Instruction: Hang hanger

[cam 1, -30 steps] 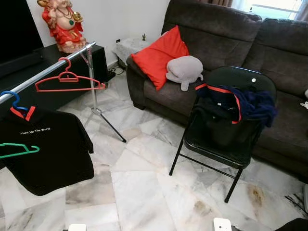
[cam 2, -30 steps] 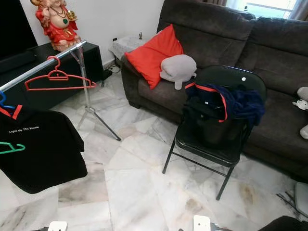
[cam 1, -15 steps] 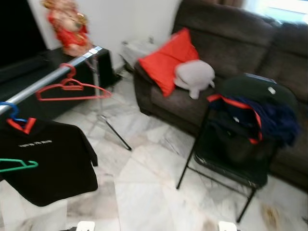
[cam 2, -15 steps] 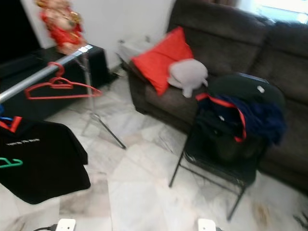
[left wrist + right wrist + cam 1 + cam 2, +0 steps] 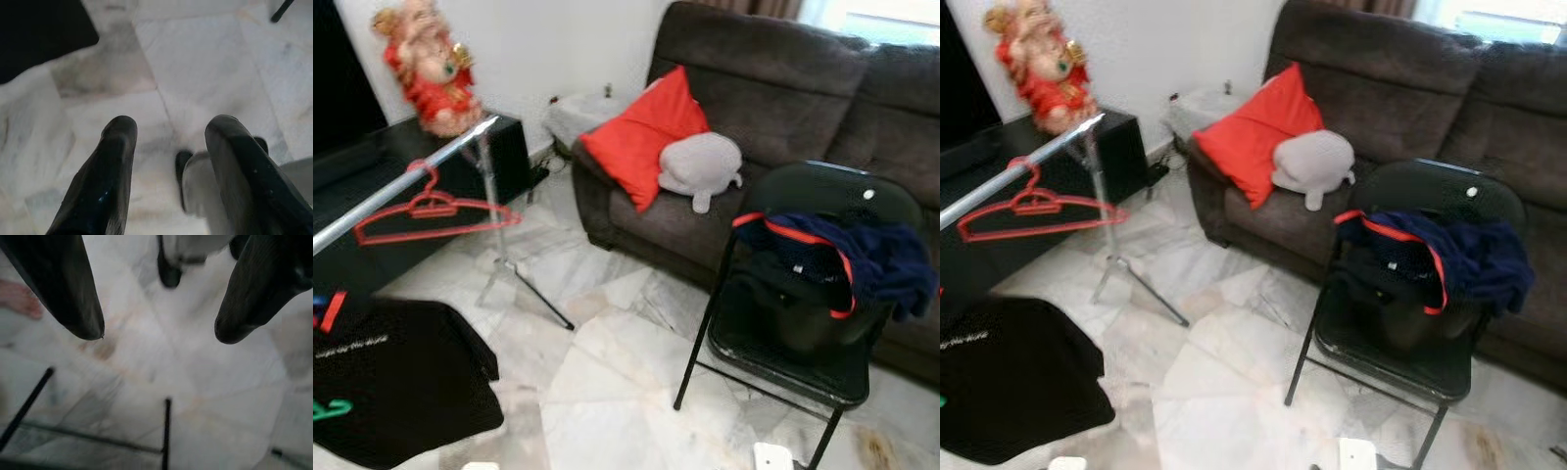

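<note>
Red hanger (image 5: 429, 208): thin red plastic, hook over the silver rail (image 5: 406, 178), bare, hanging level near the rail's far end.
Left eye view: the rail runs from the statue (image 5: 423, 69) side down toward the near left. A black shirt (image 5: 396, 382) hangs lower on it, with a green hanger (image 5: 331, 408) across its front. A folding chair (image 5: 813, 294) stands to the right, well apart from the rail, heaped with navy clothes (image 5: 847, 259) trimmed in red. Behind it is a brown sofa (image 5: 773, 108) with a red cushion (image 5: 641, 132) and a grey plush (image 5: 700, 164).
Right eye view: same scene. The hanger (image 5: 1033, 211) hangs free, clear of the shirt (image 5: 1013, 377).
Left wrist view: left gripper (image 5: 168, 132) points down at the marble floor (image 5: 195, 58), jaws released, nothing between them.
Right wrist view: right gripper (image 5: 159, 328) hangs over the floor (image 5: 195, 396) near the chair's thin black legs (image 5: 166, 431), jaws spread and empty.
Step in hand: probably walking to fetch a garment or hanger; neither gripper carries one.
Doing it well: I would keep the arms low while moving and stop square to the chair. When hanging, lift the hook above the rail and lower it into the bare stretch between the red hanger and the shirt.
</note>
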### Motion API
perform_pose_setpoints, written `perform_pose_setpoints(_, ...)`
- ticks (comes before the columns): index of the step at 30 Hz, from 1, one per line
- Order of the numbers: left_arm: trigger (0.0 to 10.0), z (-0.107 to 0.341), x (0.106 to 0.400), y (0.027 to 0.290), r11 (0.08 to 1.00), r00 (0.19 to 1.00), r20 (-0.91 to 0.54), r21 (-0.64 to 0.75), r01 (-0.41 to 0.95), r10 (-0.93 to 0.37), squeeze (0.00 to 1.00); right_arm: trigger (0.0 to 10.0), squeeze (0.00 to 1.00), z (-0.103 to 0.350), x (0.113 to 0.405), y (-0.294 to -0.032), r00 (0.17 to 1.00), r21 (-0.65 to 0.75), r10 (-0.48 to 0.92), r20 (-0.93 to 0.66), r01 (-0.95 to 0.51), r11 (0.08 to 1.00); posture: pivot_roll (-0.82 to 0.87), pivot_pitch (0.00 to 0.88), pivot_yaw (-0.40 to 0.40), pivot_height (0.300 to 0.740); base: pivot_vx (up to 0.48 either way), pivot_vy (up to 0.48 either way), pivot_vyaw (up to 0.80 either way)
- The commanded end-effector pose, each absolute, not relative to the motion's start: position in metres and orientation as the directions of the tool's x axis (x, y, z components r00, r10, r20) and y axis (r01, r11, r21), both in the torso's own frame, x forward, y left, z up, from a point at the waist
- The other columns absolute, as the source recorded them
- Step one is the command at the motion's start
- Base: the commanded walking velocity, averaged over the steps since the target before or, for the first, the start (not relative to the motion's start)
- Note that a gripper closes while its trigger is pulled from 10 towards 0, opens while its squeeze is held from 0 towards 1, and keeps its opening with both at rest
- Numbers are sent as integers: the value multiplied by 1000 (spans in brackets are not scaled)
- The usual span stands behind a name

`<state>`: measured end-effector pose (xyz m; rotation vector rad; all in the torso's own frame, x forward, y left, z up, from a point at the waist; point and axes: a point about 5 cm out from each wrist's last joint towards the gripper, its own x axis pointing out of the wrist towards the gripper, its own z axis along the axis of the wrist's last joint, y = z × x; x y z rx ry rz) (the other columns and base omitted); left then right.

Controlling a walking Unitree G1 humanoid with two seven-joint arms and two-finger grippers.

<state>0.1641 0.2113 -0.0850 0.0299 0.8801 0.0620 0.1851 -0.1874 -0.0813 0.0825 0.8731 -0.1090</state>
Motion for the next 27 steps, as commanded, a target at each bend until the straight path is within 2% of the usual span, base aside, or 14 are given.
perform_pose_setpoints(1, 10000, -87, 156, 219, 996, 608, -789, 65, -57, 86, 0, 10000, 0, -83, 184, -181, 629, 40, -51, -776, 129, 991, -23, 38, -22, 740, 292, 0, -663)
perform_pose_setpoints(9, 10000, -88, 153, 221, 996, 598, -796, 68, -62, 92, 0, 10000, 0, -81, 188, -179, 643, 47, -44, -764, 123, 991, -23, 43, -22, 740, 290, 0, -56)
perform_pose_setpoints(15, 10000, -90, 148, 225, 996, 581, -809, 70, -64, 94, 0, 10000, 0, -77, 195, -180, 671, 77, -59, -739, 171, 982, -30, 49, -22, 740, 273, 0, 0)
perform_pose_setpoints(21, 10000, -92, 144, 225, 996, 564, -820, 71, -60, 92, 0, 10000, 0, -70, 206, -179, 712, 111, -72, -698, 206, 972, -41, 55, -26, 740, 0, 0, 0)
perform_pose_setpoints(27, 10000, -94, 138, 226, 995, 544, -833, 73, -67, 98, 0, 10000, 0, -58, 220, -178, 790, 106, -95, -606, 198, 974, -60, 64, -41, 740, 0, 0, 0)
